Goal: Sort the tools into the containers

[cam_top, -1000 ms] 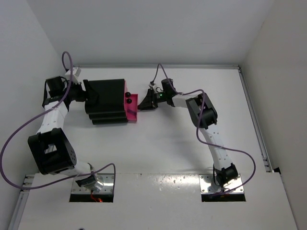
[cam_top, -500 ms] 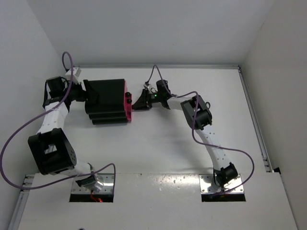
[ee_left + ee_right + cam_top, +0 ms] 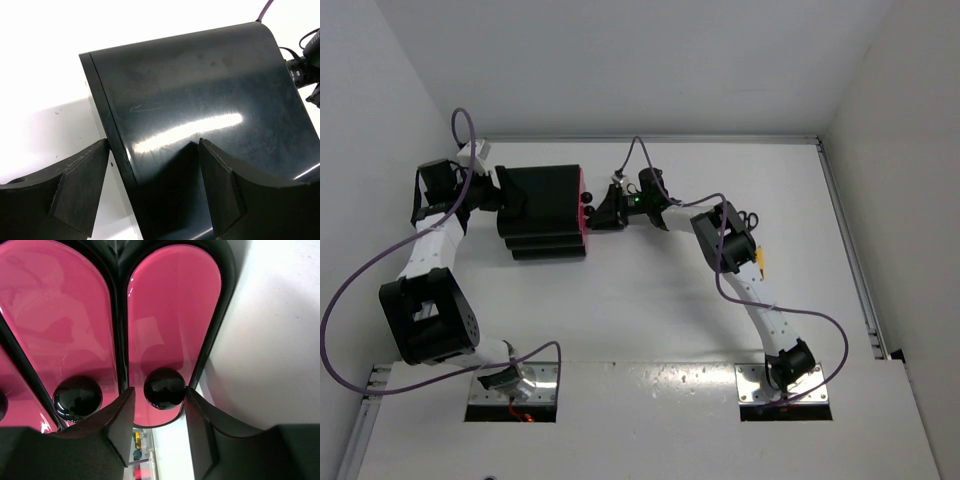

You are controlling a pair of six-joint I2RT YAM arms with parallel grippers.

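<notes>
Magenta-pink drawer fronts [image 3: 172, 315] fill the right wrist view, and the right hand [image 3: 160, 405] has its two fingers set either side of one round black knob [image 3: 164, 388]. The hand is spread a little: one finger looks to touch the knob, and a sliver of pink shows between the knob and the other. From above, the pink faces sit flush with the black drawer unit [image 3: 542, 205], so the drawers look pushed in. I cannot tell which tier this knob belongs to.

The left hand [image 3: 153, 143] straddles the unit's rear edge with a finger on each side. Whether it presses the unit or only brackets it cannot be told.

The black-handled scissors [image 3: 750, 216] and the yellow-bodied cutter [image 3: 760, 262] lie out on the worktop [image 3: 650, 310] beside the right arm, well apart from the unit. I judge the step in hand to be working a drawer by its knob, with sorting unfinished. The next move calls for letting go of the small round knob and backing away, with the unit braced from behind so it does not slide.

The worktop is plain white, boxed by white walls [image 3: 620, 60], with a metal rail [image 3: 850, 250] along its right side. Purple cables [image 3: 350, 290] loop off both arms.
</notes>
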